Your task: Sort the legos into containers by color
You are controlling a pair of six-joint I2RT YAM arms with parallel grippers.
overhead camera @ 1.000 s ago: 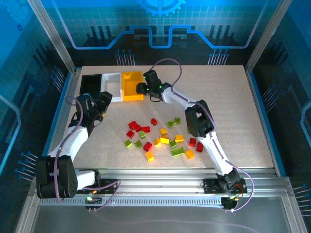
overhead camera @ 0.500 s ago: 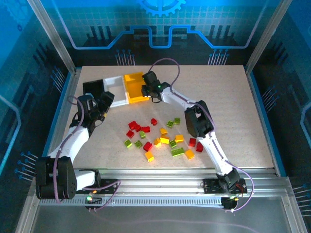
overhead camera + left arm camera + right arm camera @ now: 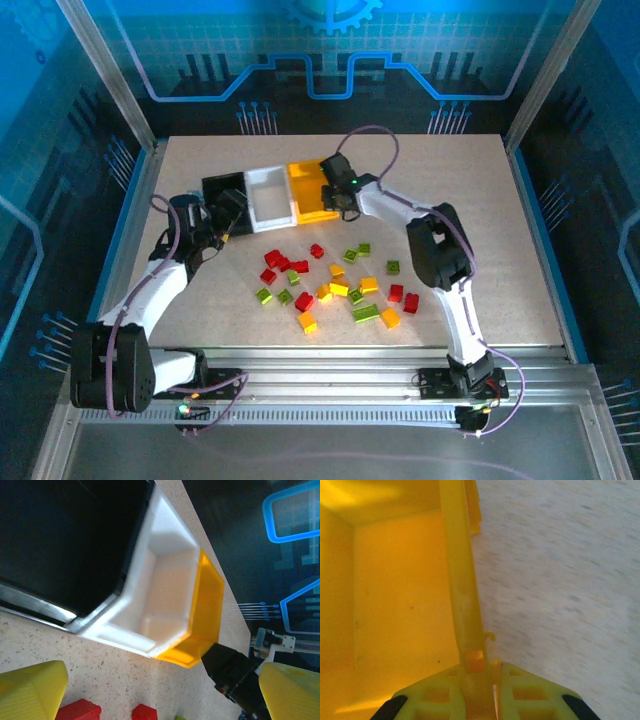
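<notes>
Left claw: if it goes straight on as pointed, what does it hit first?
Probably the white bin's near wall, right beside the black bin. The left claw stands open and is aimed at it, though depth is unclear.

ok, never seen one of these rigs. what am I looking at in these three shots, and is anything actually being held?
Two jointed robot arms are bolted at the near edge of a table. The wide picture comes from a fixed camera above and behind them. The other two come from a small camera on each wrist, looking past that arm's own two-finger tool. On the table stand a black bin, a white bin and a yellow-orange bin in a row, with small red, green and yellow-orange bricks scattered nearer the arms. The right tool is shut on the side wall of the yellow-orange bin. The left tool is open and holds nothing, close to the black bin.
</notes>
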